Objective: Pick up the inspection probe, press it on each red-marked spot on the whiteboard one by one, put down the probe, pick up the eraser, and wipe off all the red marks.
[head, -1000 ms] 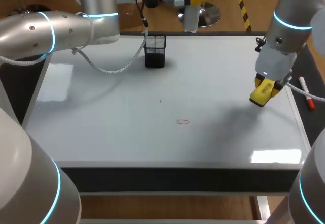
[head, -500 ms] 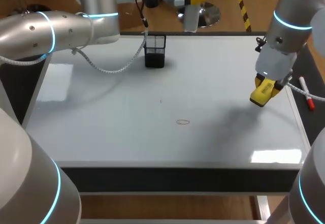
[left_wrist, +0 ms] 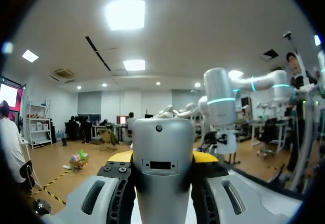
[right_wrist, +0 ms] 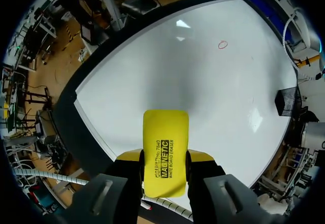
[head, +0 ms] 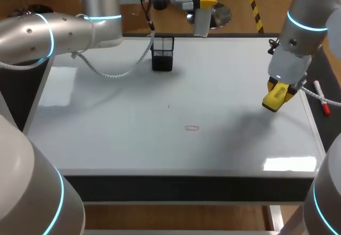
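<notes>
Though well apart, holder [head: 162,54], red mark [head: 192,128].

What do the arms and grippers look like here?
The left arm and right arm are rounded silver-grey links with glowing cyan rings. A white spiral-wrapped cable hangs from the left one. The left gripper and right gripper have yellow-tipped fingers.

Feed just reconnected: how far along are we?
Eraser is picked up, in the right gripper, over the whiteboard's right side. The left gripper holds the probe, not yet put down. One red ring is left to wipe.
</notes>
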Robot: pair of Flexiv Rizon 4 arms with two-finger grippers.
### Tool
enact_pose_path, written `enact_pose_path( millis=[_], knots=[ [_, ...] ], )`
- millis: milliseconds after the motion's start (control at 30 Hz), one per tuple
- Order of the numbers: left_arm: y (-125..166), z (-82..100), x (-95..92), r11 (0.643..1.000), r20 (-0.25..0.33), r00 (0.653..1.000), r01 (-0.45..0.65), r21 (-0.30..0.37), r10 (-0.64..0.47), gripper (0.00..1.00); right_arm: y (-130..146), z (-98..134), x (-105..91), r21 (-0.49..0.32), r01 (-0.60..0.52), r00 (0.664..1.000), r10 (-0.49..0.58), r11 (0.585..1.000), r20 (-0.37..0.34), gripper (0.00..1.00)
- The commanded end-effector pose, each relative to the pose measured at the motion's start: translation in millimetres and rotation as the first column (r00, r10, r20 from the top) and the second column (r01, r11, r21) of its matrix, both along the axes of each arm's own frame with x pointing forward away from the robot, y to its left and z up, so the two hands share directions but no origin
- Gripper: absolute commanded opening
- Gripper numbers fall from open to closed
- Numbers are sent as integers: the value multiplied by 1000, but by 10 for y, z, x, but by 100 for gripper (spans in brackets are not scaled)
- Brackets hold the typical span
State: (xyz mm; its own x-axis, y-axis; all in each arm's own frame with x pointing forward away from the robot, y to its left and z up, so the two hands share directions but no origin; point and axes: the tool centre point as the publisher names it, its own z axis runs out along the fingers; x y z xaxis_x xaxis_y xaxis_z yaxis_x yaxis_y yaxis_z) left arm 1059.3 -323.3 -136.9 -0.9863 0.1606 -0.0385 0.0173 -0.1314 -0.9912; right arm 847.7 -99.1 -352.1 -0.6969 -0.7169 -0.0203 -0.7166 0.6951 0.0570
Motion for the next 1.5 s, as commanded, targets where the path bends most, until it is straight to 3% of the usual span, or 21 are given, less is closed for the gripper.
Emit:
enact_pose_path(
  millis=[33, 433, 767, 1167, 1500],
  knots=[
    [129, 52, -330, 1000, 7, 1000, -10, 14, 10, 0, -6, 4, -1, -3, -1, 1000, 1, 1000, 1, 0],
    [344, 4, -1105, 999, 13, 1000, 17, -48, -16, 0, -6, 4, -1, -3, -1, 1000, 1, 1000, 1, 0],
    [477, -134, -1673, 999, 8, 1000, 7, -46, -7, 0, -6, 4, -1, -3, -1, 1000, 1, 1000, 1, 0],
    [541, -316, -2147, 999, -15, 999, -35, -20, 35, 0, -6, 4, -1, -3, -1, 1000, 1, 1000, 1, 0],
    [487, -548, -2396, 998, -77, 996, -50, -41, 47, 0, -6, 4, -1, -3, -1, 1000, 1, 1000, 1, 0]
  ],
)
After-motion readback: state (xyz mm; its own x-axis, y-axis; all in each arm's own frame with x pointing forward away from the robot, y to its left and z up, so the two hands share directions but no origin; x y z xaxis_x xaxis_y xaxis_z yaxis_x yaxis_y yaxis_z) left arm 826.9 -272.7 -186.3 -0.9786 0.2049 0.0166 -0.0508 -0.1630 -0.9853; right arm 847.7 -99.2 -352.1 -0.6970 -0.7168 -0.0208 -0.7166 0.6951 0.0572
